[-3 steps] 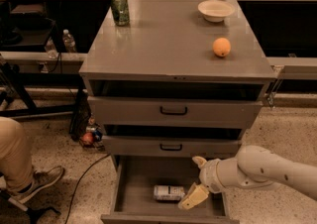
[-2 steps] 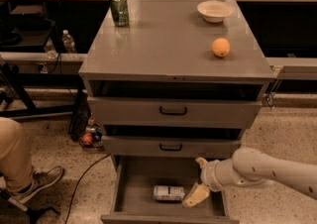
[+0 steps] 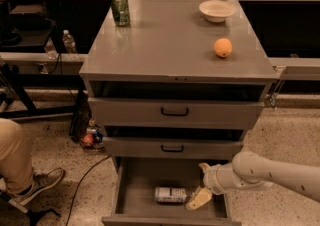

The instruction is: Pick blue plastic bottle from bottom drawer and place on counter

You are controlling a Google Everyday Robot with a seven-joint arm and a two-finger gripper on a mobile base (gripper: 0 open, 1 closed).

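- Blue plastic bottle [image 3: 170,194] lies on its side in the pulled-out bottom drawer [image 3: 137,190].
- Tool [image 3: 202,184] hangs just beside it inside the drawer, fingers apart, holding nothing.

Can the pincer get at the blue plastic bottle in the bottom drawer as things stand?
Probably yes. The bottom drawer is pulled out, the blue plastic bottle lies uncovered on its floor, and the open pincer sits just beside it, nothing between.

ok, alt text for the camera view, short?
The robot's gripper hangs open in the pulled-out bottom drawer, beside the blue plastic bottle lying on its side. The counter above holds a green can, a bowl and an orange.
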